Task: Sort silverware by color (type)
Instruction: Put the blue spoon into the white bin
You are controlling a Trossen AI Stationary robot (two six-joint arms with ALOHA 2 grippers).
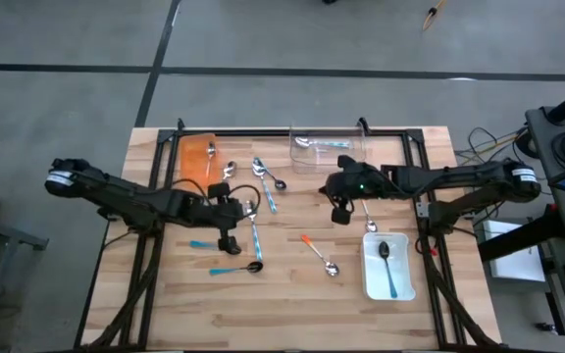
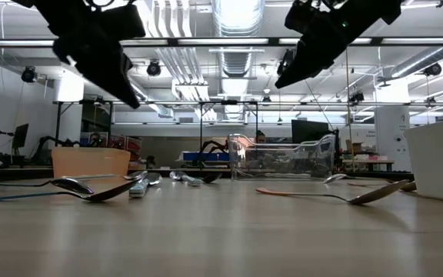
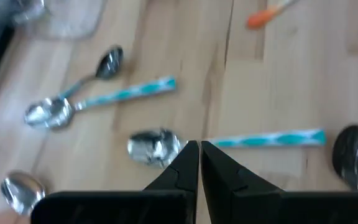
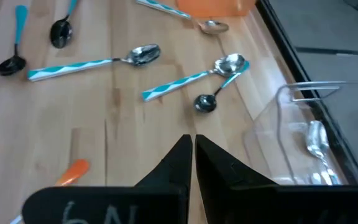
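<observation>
Spoons [image 1: 255, 231] scattered under closed pincers

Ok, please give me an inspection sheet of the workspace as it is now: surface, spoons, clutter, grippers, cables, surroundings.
Surface: wooden table, slatted, black frame.
Job's things: loose spoons mid-table; orange-handled spoon alone; one spoon in the white tray; a silver one in the clear tray; orange tray at the far edge.
Clutter: nothing seen.
Grippers: left gripper shut, above the spoons; right gripper shut, holding nothing.
Cables: wires beside the table's right.
Surroundings: grey floor, lab room behind.
</observation>
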